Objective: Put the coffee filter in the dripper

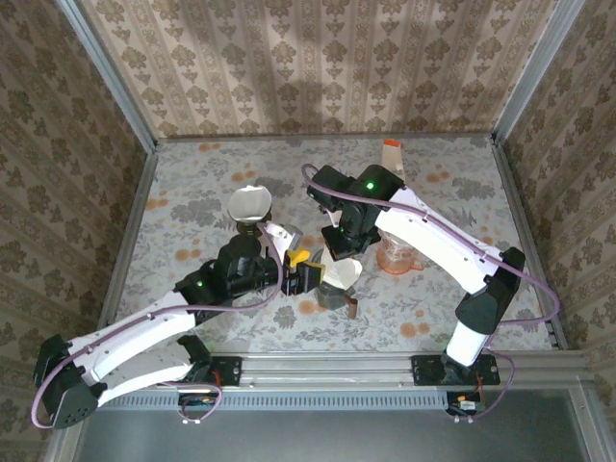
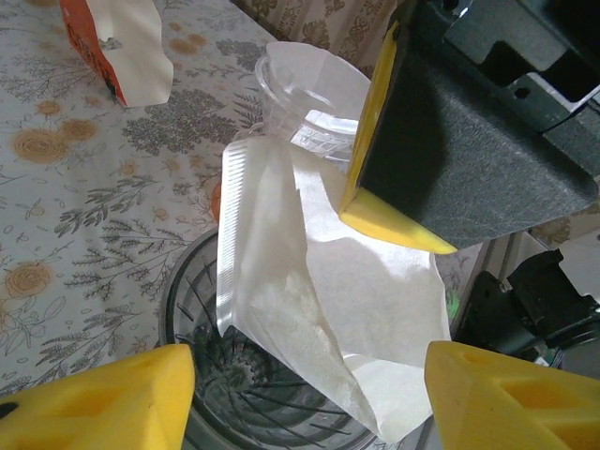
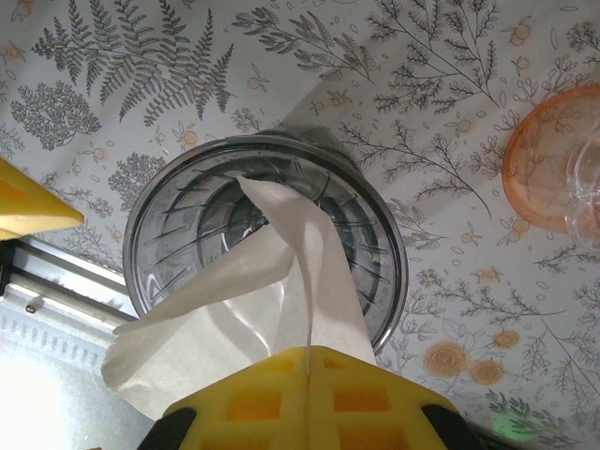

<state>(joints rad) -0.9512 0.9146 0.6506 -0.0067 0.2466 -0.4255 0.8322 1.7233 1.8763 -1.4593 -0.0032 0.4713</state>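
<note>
- Two yellow-fingered grippers meet over the middle of the floral-patterned table (image 1: 212, 173).
- Right gripper (image 3: 309, 361): clenched, its fingers pressed together on the upper edge of the white paper coffee filter (image 3: 272, 272).
- Left gripper (image 2: 305, 375): released, with fingers spread wide on either side of the filter and touching nothing. It sits just beside the right gripper (image 1: 339, 252) in the top view.
- White paper coffee filter (image 2: 319, 281): held partly unfolded and tilted, seam side towards the left. Its lower tip dips into the dripper's bowl. Its upper part stands above the rim, not seated against the wall.
- Smoky ribbed glass dripper (image 3: 169, 216): upright on the table, directly under both grippers, mouth up.
- Orange translucent cup (image 1: 397, 255): on the table just right of the dripper.
- Orange-and-white paper bag (image 1: 390, 152): near the far edge, well apart from the dripper.
</note>
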